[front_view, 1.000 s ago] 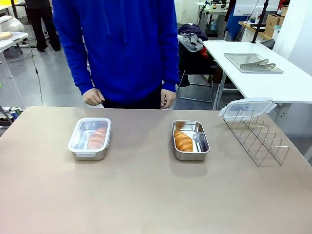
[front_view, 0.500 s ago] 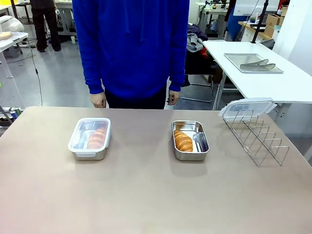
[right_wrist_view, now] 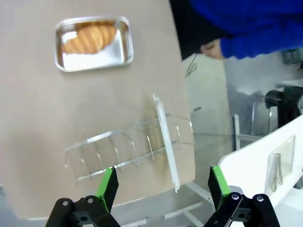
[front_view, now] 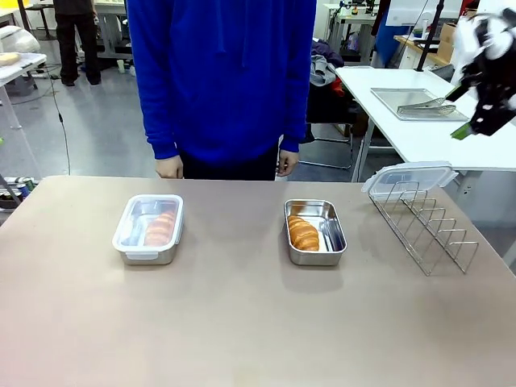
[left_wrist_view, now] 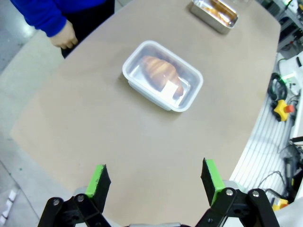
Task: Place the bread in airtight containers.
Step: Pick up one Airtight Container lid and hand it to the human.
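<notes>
Looking down my left wrist camera, I see the left gripper with its green-padded fingers spread wide and nothing between them, hanging above bare table. Straight ahead of those fingers sits the lidded container, a steel box with its clear lid on, and one croissant visible through the plastic. To the upper left of the gripper, at the table's edge, is a person's hand below a blue sleeve. Far ahead, near the top edge, is the open container.

From the front camera, the lidded container lies left of centre. The open container lies right of centre, with the second croissant along its left half. The person in blue stands at the far side, both hands hanging at the table's edge, well apart from both boxes.

Further right, a wire rack stands near the table's right edge, with a spare clear lid resting at its far end. My right gripper is raised high at the picture's upper right, blurred.

On my right wrist camera, the right gripper has its fingers spread and empty. The wire rack lies just beyond the fingertips, the spare lid standing on edge in it. The open container with its croissant is farther ahead, to the left.
</notes>
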{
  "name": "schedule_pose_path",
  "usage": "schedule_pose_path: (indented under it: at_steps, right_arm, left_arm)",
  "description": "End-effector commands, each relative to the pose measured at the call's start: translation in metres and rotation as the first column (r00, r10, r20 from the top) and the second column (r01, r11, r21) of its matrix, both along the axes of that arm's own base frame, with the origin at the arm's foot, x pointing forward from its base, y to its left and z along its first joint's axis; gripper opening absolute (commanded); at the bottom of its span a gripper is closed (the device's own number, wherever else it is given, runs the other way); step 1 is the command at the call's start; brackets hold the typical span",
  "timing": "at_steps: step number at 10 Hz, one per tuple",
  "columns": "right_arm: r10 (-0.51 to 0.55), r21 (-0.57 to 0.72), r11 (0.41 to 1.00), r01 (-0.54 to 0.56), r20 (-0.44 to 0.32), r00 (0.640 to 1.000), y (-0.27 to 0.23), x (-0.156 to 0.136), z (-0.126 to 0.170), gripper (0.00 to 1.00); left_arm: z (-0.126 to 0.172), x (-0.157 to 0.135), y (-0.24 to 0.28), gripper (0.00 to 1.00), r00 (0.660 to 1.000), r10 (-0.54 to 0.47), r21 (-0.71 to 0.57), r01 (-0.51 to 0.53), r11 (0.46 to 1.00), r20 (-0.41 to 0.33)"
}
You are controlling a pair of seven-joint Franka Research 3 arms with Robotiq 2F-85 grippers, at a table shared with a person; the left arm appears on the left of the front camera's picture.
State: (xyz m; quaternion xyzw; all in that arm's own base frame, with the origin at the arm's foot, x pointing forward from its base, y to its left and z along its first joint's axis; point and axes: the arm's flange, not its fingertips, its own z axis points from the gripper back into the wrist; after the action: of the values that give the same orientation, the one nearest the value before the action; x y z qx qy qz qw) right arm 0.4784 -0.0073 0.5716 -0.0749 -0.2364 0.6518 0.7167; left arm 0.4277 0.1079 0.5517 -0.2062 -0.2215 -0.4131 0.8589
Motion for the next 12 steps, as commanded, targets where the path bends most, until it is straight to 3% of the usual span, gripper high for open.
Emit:
schedule_pose_path:
  at_steps: [1,3,4,6,7,9,12]
  right_arm:
    - [-0.009,-0.152,0.988,0.004,-0.028,1.000,0.007,0.025,-0.011,1.00]
    - [-0.010,-0.176,0.984,0.006,-0.022,1.000,0.013,0.047,-0.038,1.00]
    - [0.029,-0.141,0.989,-0.035,-0.043,0.999,0.015,0.030,-0.032,1.00]
    - [0.029,-0.141,0.989,-0.035,-0.043,0.999,0.015,0.030,-0.032,1.00]
    - [0.032,-0.164,0.986,-0.040,-0.048,0.998,0.016,0.040,-0.043,1.00]
    - [-0.001,-0.192,0.981,-0.027,-0.142,0.990,0.002,0.075,-0.064,1.00]
    - [0.011,-0.210,0.977,-0.044,-0.158,0.987,-0.003,0.091,-0.085,1.00]
  left_arm:
    - [0.003,0.000,-0.002,1.00,1.000,-0.006,-0.015,0.006,1.000,0.003]
    - [0.003,0.000,-0.002,1.00,1.000,-0.006,-0.015,0.006,1.000,0.003]
    - [0.003,0.000,-0.002,1.00,1.000,-0.006,-0.015,0.006,1.000,0.003]
    - [0.003,0.000,-0.002,1.00,1.000,-0.006,-0.015,0.006,1.000,0.003]
    - [0.003,0.000,-0.002,1.00,1.000,-0.006,-0.015,0.006,1.000,0.003]
    - [0.003,0.000,-0.002,1.00,1.000,-0.006,-0.015,0.006,1.000,0.003]
    - [0.003,0.000,-0.002,1.00,1.000,-0.006,-0.015,0.006,1.000,0.003]
